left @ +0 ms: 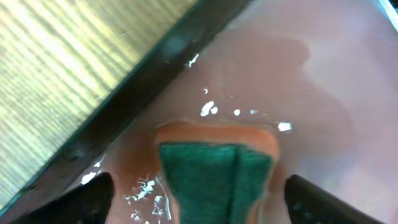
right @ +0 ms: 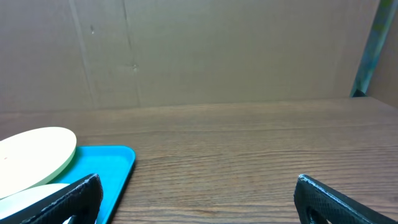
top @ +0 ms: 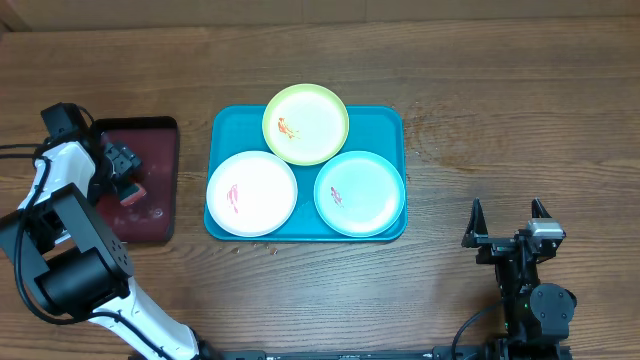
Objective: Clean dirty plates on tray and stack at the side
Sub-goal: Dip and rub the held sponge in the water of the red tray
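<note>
Plates lay on the teal tray [top: 225, 125] mid-tabletop [top: 520, 110]: yellow-green [top: 306, 124] far, white [top: 251, 193] near left, aqua [top: 359, 192] near right, each with a red smear. The left fingers [left: 87, 199] stood wide apart over the wet red tray [top: 160, 135] at the left, with a sponge [left: 214, 180] lying between them, ungripped. The right fingers [right: 336, 202] gaped fully open and empty at the near right, apart from the teal tray.
</note>
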### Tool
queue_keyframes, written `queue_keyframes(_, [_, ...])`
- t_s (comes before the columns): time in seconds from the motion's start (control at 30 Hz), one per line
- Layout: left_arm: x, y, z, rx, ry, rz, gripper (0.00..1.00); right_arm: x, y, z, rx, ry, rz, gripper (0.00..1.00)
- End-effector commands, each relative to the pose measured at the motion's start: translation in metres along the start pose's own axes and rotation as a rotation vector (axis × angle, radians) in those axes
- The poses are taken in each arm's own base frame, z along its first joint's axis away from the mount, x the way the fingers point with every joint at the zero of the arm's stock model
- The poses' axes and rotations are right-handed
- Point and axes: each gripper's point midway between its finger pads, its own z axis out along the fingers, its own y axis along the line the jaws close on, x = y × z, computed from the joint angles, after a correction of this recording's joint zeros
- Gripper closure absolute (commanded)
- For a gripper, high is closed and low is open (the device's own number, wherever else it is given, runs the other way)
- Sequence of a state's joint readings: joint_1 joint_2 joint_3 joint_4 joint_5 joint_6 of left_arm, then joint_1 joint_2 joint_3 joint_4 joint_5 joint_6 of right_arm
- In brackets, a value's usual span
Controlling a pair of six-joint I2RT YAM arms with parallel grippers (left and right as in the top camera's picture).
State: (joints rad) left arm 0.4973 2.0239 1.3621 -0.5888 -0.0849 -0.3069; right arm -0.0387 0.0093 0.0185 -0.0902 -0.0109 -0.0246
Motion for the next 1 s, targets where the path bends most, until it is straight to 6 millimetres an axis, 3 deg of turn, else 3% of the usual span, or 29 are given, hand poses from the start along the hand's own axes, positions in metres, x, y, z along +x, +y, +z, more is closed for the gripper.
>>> queue_keyframes(0.0, [0.007, -0.014, 0.010, 0.081, 0.031, 0.064, 0.18, 0.002, -0.002, 0.000, 0.009, -0.002, -0.002, 0.00])
queue_keyframes(0.1, [0.009, -0.012, 0.016, 0.066, 0.035, 0.065, 0.25, 0.002, -0.002, 0.000, 0.009, -0.002, -0.002, 0.00])
queue_keyframes(0.17, [0.011, -0.011, 0.021, 0.061, 0.045, 0.065, 0.42, 0.002, -0.002, 0.000, 0.009, -0.002, -0.002, 0.00])
queue_keyframes(0.23, [0.015, -0.009, 0.026, 0.051, 0.058, 0.066, 0.71, 0.002, -0.002, 0.000, 0.009, -0.002, -0.002, 0.00])
queue_keyframes(0.3, [0.021, -0.008, 0.032, 0.041, 0.082, 0.065, 0.90, 0.002, -0.002, 0.000, 0.009, -0.002, -0.002, 0.00])
queue_keyframes(0.33, [0.025, -0.006, 0.035, 0.033, 0.097, 0.065, 0.96, 0.002, -0.002, 0.000, 0.009, -0.002, -0.002, 0.00])
queue_keyframes(0.4, [0.035, -0.003, 0.039, 0.023, 0.136, 0.067, 0.96, 0.002, -0.002, 0.000, 0.009, -0.002, -0.002, 0.00])
queue_keyframes(0.43, [0.038, -0.002, 0.038, 0.019, 0.149, 0.067, 0.89, 0.002, -0.002, 0.000, 0.009, -0.002, -0.002, 0.00])
queue_keyframes(0.47, [0.040, -0.001, 0.038, 0.016, 0.161, 0.068, 0.73, 0.002, -0.002, 0.000, 0.009, -0.002, -0.002, 0.00])
queue_keyframes(0.53, [0.047, 0.001, 0.036, 0.009, 0.188, 0.070, 0.13, 0.002, -0.002, 0.000, 0.009, -0.002, -0.002, 0.00])
queue_keyframes(0.57, [0.056, 0.003, 0.034, 0.000, 0.227, 0.072, 0.00, 0.002, -0.002, 0.000, 0.009, -0.002, -0.002, 0.00])
queue_keyframes(0.67, [0.074, 0.002, 0.029, 0.019, 0.307, 0.069, 0.00, 0.002, -0.002, 0.000, 0.009, -0.002, -0.002, 0.00])
queue_keyframes(0.73, [0.085, -0.003, 0.026, 0.055, 0.357, 0.059, 0.12, 0.002, -0.002, 0.000, 0.009, -0.002, -0.002, 0.00])
queue_keyframes(0.8, [0.091, -0.012, 0.023, 0.110, 0.385, 0.049, 0.46, 0.002, -0.002, 0.000, 0.009, -0.002, -0.002, 0.00])
queue_keyframes(0.87, [0.090, -0.012, 0.023, 0.110, 0.383, 0.049, 0.85, 0.002, -0.002, 0.000, 0.009, -0.002, -0.002, 0.00])
queue_keyframes(0.9, [0.090, -0.012, 0.023, 0.110, 0.381, 0.049, 0.96, 0.002, -0.002, 0.000, 0.009, -0.002, -0.002, 0.00])
queue_keyframes(0.97, [0.089, -0.013, 0.023, 0.111, 0.377, 0.049, 0.96, 0.002, -0.002, 0.000, 0.009, -0.002, -0.002, 0.00])
